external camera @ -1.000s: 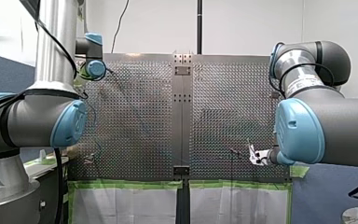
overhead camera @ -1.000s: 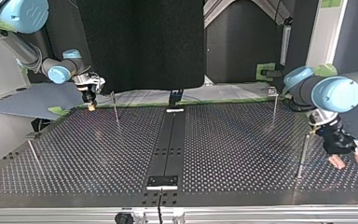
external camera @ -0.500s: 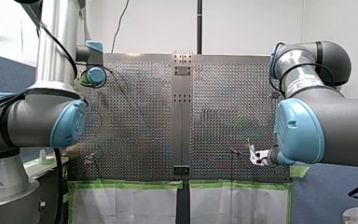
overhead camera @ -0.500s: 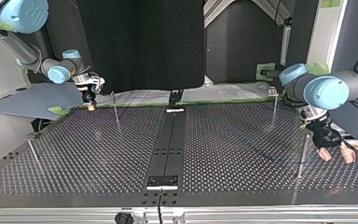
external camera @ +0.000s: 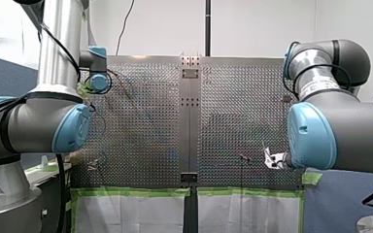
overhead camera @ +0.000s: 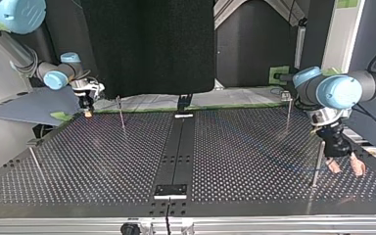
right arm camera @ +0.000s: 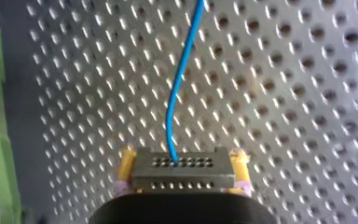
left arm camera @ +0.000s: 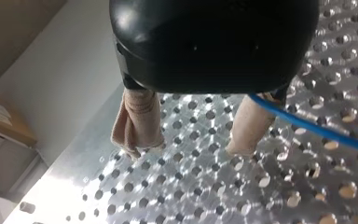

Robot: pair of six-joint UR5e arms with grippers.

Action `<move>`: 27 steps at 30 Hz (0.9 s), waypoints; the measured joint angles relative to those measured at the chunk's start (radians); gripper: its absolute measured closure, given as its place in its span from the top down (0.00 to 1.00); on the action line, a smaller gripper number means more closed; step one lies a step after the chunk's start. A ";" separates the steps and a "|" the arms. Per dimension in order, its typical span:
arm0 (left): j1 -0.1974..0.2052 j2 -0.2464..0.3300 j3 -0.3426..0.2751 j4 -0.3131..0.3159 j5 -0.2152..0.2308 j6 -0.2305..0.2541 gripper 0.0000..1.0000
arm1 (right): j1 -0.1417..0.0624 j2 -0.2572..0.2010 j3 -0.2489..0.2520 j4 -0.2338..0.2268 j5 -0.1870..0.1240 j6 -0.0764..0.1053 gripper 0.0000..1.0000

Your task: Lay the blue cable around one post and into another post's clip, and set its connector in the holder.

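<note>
My left gripper has slid in beside the thin metal post, beige fingers spread and empty. The blue cable runs just past one finger. My right gripper stays clamped on the dark perforated connector block, over the perforated metal table at the top view's left. No routing yet, I'd say, and that post crowds the approach.

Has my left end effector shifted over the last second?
Yes. In the top view my left end effector has moved toward the view's left, closer to the near post.
</note>
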 joint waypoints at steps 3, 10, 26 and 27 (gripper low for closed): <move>0.002 0.000 0.000 0.005 0.022 -0.003 0.98 | -0.006 -0.022 0.001 0.023 0.024 -0.002 0.00; 0.006 0.000 0.000 0.008 0.036 -0.005 0.98 | -0.010 -0.077 0.031 0.075 0.074 0.007 0.00; 0.011 0.000 0.000 0.012 0.060 -0.005 0.98 | 0.047 -0.212 0.165 0.159 0.166 0.096 0.00; 0.011 0.000 0.000 0.011 0.062 -0.005 0.98 | 0.051 -0.220 0.172 0.161 0.171 0.103 0.00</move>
